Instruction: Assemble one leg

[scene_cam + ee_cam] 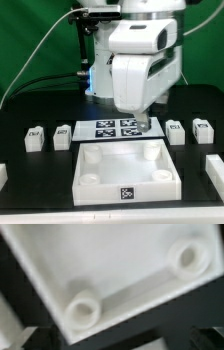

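Observation:
Four small white legs with square markers stand on the black table, two at the exterior view's left (37,137) (63,136) and two at its right (176,131) (201,130). The large white square panel (125,170) with round corner sockets lies in front. My gripper (142,121) hangs over the right part of the marker board, behind the far edge of the panel, apart from every leg. The blurred wrist view shows the panel (120,269) with two sockets (80,308) (187,255). My gripper (120,341) shows its jaws wide apart at the frame's edge, with nothing between them.
White parts lie at the exterior view's left edge (3,178) and right edge (214,166). The arm's base and cables stand behind the marker board, before a green backdrop.

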`<state>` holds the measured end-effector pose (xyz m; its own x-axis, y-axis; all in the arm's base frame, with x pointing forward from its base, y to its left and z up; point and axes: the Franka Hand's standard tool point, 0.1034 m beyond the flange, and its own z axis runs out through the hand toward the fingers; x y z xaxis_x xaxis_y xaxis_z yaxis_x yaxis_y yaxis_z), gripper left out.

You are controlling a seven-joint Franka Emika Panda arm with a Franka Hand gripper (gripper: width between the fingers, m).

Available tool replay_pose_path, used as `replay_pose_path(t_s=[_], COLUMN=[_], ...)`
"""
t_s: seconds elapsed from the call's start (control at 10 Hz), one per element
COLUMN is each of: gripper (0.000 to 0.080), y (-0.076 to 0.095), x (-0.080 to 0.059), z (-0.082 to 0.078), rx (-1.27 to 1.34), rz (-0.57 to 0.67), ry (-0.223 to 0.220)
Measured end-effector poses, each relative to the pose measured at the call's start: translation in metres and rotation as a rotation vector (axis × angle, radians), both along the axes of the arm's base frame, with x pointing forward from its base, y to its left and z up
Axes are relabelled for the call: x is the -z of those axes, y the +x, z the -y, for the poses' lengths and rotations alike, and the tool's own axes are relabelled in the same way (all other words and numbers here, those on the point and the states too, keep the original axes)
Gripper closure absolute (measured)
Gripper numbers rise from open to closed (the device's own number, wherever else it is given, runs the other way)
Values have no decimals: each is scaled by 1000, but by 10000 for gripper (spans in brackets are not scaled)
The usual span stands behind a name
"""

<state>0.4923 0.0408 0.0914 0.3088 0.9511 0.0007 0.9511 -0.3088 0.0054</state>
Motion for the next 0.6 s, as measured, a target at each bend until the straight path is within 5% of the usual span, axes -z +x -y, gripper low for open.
replay_pose_path(t_s=[0.2, 0.6], gripper=[150, 150], y=[-31, -53], x=[22, 67], z=[20, 42], rx=[-278, -370], rz=[2, -28], ry=[6, 31])
